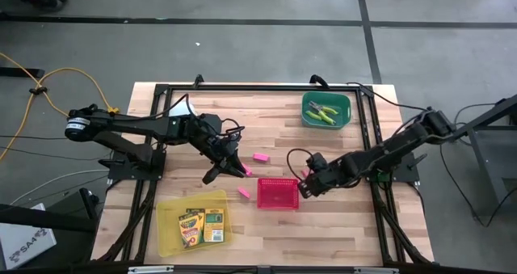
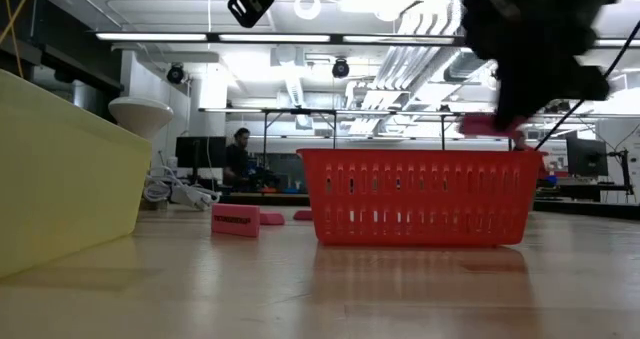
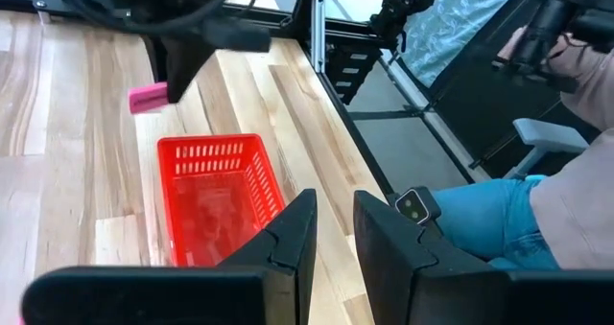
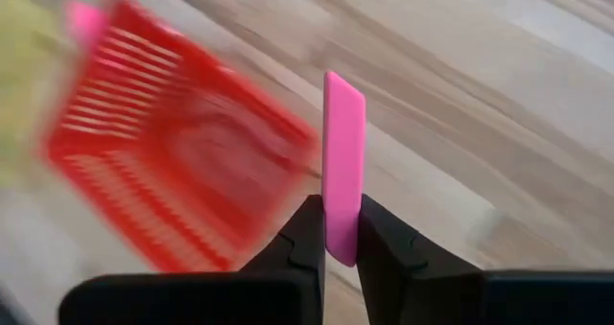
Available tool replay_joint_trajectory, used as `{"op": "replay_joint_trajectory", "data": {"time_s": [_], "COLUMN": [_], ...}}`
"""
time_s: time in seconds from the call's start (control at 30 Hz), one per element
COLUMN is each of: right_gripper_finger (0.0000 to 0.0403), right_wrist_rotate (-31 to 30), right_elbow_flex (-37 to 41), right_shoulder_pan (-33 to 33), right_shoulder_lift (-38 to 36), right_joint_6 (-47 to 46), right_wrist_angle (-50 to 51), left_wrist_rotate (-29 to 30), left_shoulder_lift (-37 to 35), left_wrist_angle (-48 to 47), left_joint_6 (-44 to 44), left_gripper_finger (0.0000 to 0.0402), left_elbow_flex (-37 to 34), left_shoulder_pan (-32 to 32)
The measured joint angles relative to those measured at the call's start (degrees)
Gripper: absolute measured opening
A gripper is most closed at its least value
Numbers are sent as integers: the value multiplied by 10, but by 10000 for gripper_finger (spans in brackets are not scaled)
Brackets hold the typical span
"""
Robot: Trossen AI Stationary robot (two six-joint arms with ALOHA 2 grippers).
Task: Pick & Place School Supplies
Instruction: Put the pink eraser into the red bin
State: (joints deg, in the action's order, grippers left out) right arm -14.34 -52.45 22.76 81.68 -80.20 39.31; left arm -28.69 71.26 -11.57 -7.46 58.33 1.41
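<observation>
**Pink eraser clamped in the right gripper beside the red basket**

Pink and upright, an eraser block [image 4: 343, 162] stands pinched between the two dark fingers of the right gripper [image 4: 336, 234], which are closed tight against its flat sides; only its lower end is hidden between them. From above, that gripper [image 1: 308, 183] sits just beside the right edge of the red basket [image 1: 278, 193], and the eraser itself is barely visible there under the dark arm. In the low view the gripper is a dark mass cut off by the top edge, with a sliver of pink just above the basket's rim.

The left gripper [image 1: 229, 168] hangs over the table's middle, left of the basket. Its fingers [image 3: 288, 243] stand a narrow gap apart with nothing between them.

Three more pink erasers lie loose on the wood: one [image 1: 260, 156] beyond the basket, one [image 1: 243, 193] just left of it, and one [image 1: 248, 171] partly hidden at the left gripper's tip. Crayon boxes [image 1: 202, 226] lie in the yellow tray [image 1: 169, 240], and the green-handled pliers [image 1: 323, 113] rest in the green tray [image 1: 343, 104].
</observation>
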Motion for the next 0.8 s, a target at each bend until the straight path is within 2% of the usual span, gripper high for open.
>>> {"op": "replay_joint_trajectory", "data": {"time_s": [0.23,0.33,0.63,0.8], "right_gripper_finger": [29,29,29,29], "right_wrist_rotate": [-3,-2,42,44], "right_elbow_flex": [-1,-1,0,0], "right_shoulder_pan": [-14,-14,-14,-15], "right_shoulder_lift": [7,20,88,106], "right_joint_6": [83,111,114,115], "right_wrist_angle": [-193,-246,-282,-296], "left_wrist_rotate": [0,0,0,0], "left_shoulder_lift": [0,0,0,0], "left_wrist_angle": [-1,-2,-4,-4], "left_joint_6": [-1,-1,-1,-1], "left_gripper_finger": [68,68,68,68], "left_elbow_flex": [0,0,0,0], "left_shoulder_pan": [0,0,0,0]}}
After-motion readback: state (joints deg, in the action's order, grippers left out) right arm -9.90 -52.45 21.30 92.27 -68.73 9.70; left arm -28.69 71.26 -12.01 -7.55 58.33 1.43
